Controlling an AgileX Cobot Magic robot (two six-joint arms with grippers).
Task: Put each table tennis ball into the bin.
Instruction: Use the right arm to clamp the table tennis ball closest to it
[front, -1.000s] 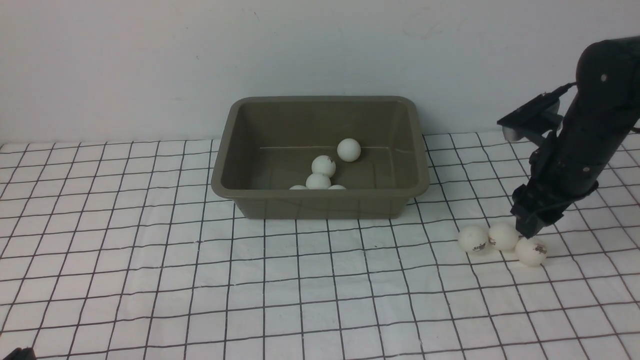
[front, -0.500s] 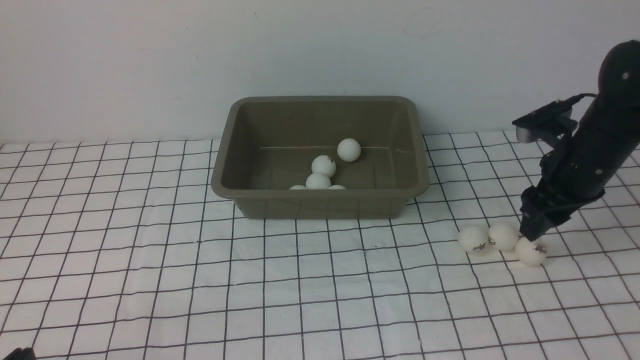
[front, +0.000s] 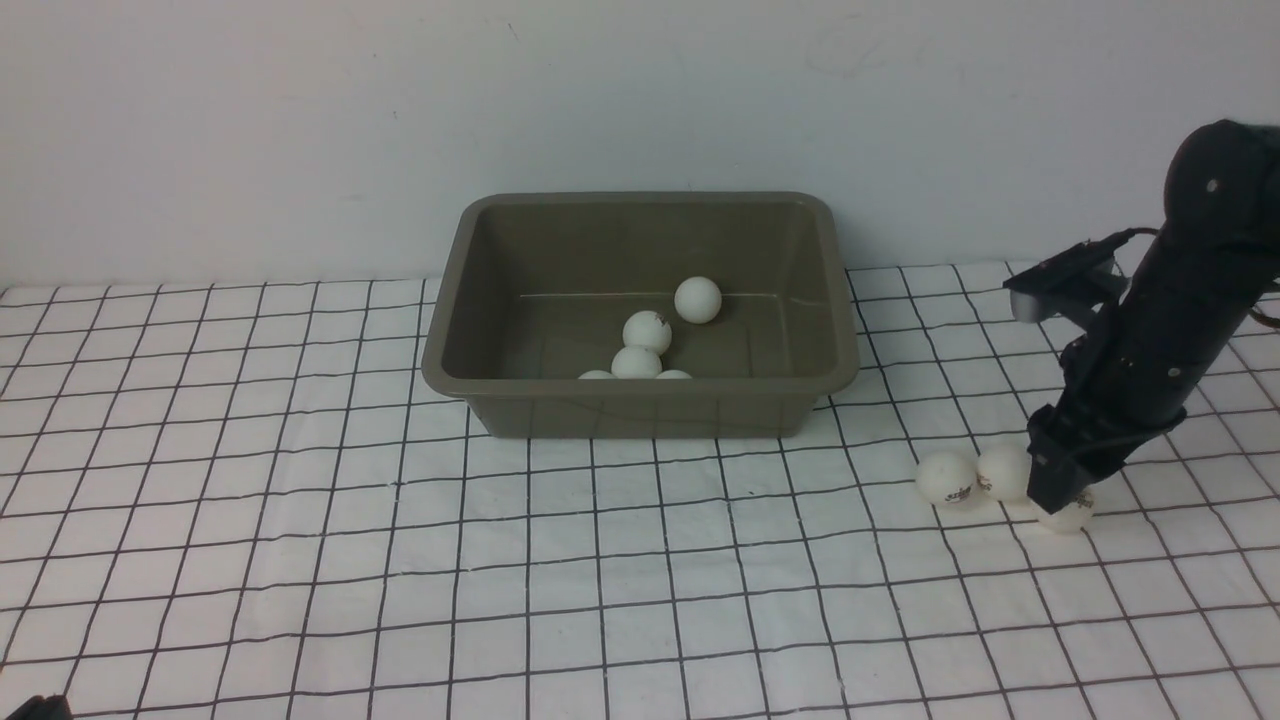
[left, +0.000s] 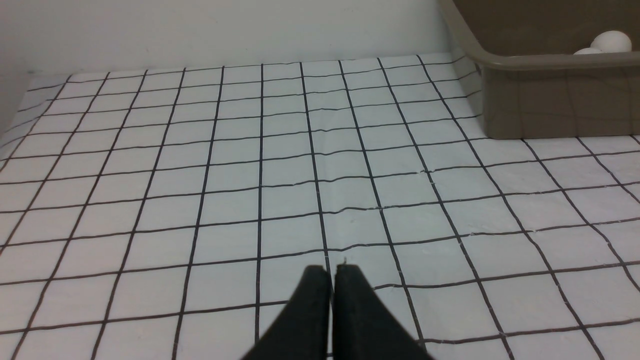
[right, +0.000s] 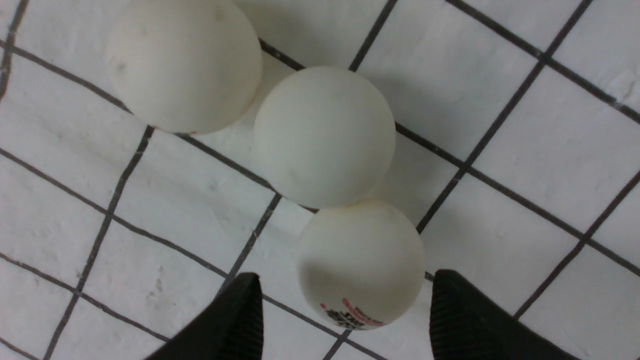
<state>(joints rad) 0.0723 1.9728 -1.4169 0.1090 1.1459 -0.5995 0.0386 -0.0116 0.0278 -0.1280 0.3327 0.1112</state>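
The olive-brown bin (front: 640, 402) stands at the back centre with several white table tennis balls (front: 647, 331) inside. Three more balls lie in a touching row on the cloth at the right: one (front: 945, 477), another (front: 1003, 471), and the logo ball (front: 1072, 517) half hidden by my right gripper (front: 1060, 497). That gripper (right: 345, 280) is open, its fingers either side of the logo ball (right: 361, 250) with gaps showing. The other two balls (right: 324, 136) (right: 184, 62) lie just beyond it. My left gripper (left: 332, 270) is shut and empty, low over the cloth.
A white cloth with a black grid (front: 400, 560) covers the table. A plain wall rises behind the bin. The bin's corner (left: 530, 100) shows in the left wrist view with balls (left: 611, 41) inside. Only a dark scrap of the left arm (front: 35, 708) shows at the front left corner.
My right gripper has dropped down over the rightmost table ball, which now sits between its open fingers. The balls and the bin have not moved.
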